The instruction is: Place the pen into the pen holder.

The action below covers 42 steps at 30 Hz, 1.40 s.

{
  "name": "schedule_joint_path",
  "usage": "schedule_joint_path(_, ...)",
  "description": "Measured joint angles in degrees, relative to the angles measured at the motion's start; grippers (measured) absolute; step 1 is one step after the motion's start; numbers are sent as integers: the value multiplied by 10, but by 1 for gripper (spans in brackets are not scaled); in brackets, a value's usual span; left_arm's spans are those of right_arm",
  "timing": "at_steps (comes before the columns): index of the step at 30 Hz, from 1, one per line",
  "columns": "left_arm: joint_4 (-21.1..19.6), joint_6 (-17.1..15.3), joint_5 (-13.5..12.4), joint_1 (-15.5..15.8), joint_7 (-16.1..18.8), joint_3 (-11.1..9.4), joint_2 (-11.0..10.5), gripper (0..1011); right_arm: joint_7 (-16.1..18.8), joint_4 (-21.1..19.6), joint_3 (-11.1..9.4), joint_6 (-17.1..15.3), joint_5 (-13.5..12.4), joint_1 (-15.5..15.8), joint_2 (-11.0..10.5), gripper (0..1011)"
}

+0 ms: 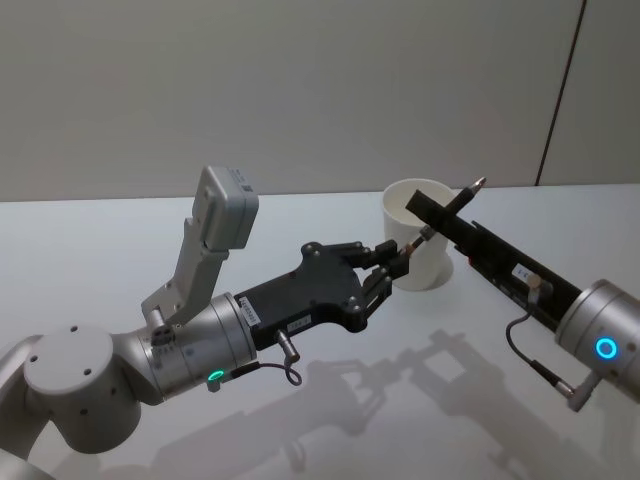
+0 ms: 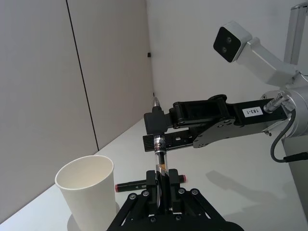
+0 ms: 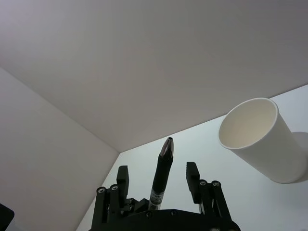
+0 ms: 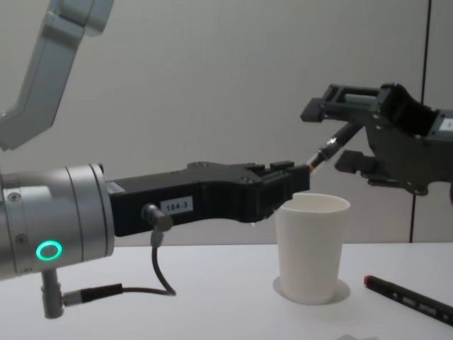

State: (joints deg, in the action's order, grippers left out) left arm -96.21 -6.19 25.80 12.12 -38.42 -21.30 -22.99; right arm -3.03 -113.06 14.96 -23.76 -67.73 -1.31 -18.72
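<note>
The pen (image 1: 468,192) is slim and dark with a metal tip, and it slants up above the table. My left gripper (image 1: 400,258) is shut on its lower end beside the pen holder (image 1: 415,245), a plain white paper cup standing upright. My right gripper (image 1: 440,215) is open around the pen's upper part, above the cup's rim. In the right wrist view the pen (image 3: 163,163) stands between the fingers (image 3: 192,173), clear of both. The left wrist view shows the pen (image 2: 161,161) rising from my left gripper (image 2: 163,185) into my right gripper (image 2: 155,131), with the cup (image 2: 89,192) alongside.
A black marker with a red cap (image 4: 410,297) lies on the white table to the right of the cup (image 4: 311,248). Grey walls stand behind the table. Both forearms cross the table's front half.
</note>
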Motion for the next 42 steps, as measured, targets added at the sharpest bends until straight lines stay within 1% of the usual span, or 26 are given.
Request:
schedule_joint_path(2,0,0,0,0,0,0,0,150,0,1,1,0,1,-1,1,717)
schedule_joint_path(3,0,0,0,0,0,0,0,150,0,1,1,0,1,-1,1,708)
schedule_joint_path(4,0,0,0,0,0,0,0,150,0,1,1,0,1,-1,1,659)
schedule_joint_path(5,0,0,0,0,0,0,0,150,0,1,1,0,2,-2,1,637)
schedule_joint_path(6,0,0,0,0,0,0,0,150,0,1,1,0,2,-2,1,599)
schedule_joint_path(7,0,0,0,0,0,0,0,150,0,1,2,0,2,-2,1,535)
schedule_joint_path(9,0,0,0,0,0,0,0,150,0,2,2,1,3,-3,2,516)
schedule_joint_path(11,0,0,0,0,0,0,0,150,0,2,2,1,3,-3,2,450)
schedule_joint_path(12,0,0,0,0,0,0,0,150,0,2,3,1,3,-3,2,390)
schedule_joint_path(14,0,0,0,0,0,0,0,150,0,2,3,1,3,-3,2,357)
schedule_joint_path(15,0,0,0,0,0,0,0,150,0,2,3,1,3,-4,2,288)
schedule_joint_path(18,0,0,0,0,0,0,0,150,0,3,3,1,4,-4,2,228)
schedule_joint_path(19,0,0,0,0,0,0,0,150,0,3,3,1,4,-4,3,170)
schedule_joint_path(22,0,0,0,0,0,0,0,150,1,3,3,1,4,-4,3,130)
schedule_joint_path(31,0,0,0,0,0,0,0,154,0,3,4,1,4,-5,3,130)
schedule_joint_path(33,0,0,0,0,0,0,0,181,0,3,4,1,5,-5,3,130)
schedule_joint_path(35,0,0,0,0,0,0,0,255,0,3,4,1,5,-5,3,130)
schedule_joint_path(37,0,0,0,0,0,0,0,295,0,3,4,1,5,-5,3,130)
schedule_joint_path(42,0,0,0,0,0,0,0,449,0,3,4,1,5,-5,3,130)
